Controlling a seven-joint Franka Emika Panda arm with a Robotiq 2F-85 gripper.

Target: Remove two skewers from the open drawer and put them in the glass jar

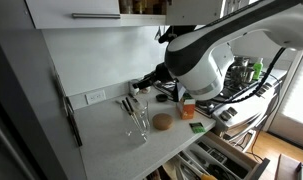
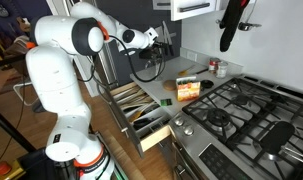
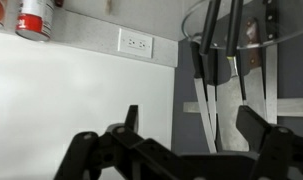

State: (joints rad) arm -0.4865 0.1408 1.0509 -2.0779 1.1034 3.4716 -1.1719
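Countertop (image 1: 106, 135) holds the jar (image 1: 141, 122) just under the gripper (image 3: 191, 125), jaws spread and empty, drawer (image 2: 141, 105) open well apart, skewers too thin to spot, so a hurried swing could clip the jar or fumble them.

I see a flat brown disc (image 1: 163, 122) on the counter (image 1: 109, 132), a wall outlet (image 3: 136, 43), knives (image 3: 205, 100) hanging just beside it, and a black gas hob (image 2: 246, 105)
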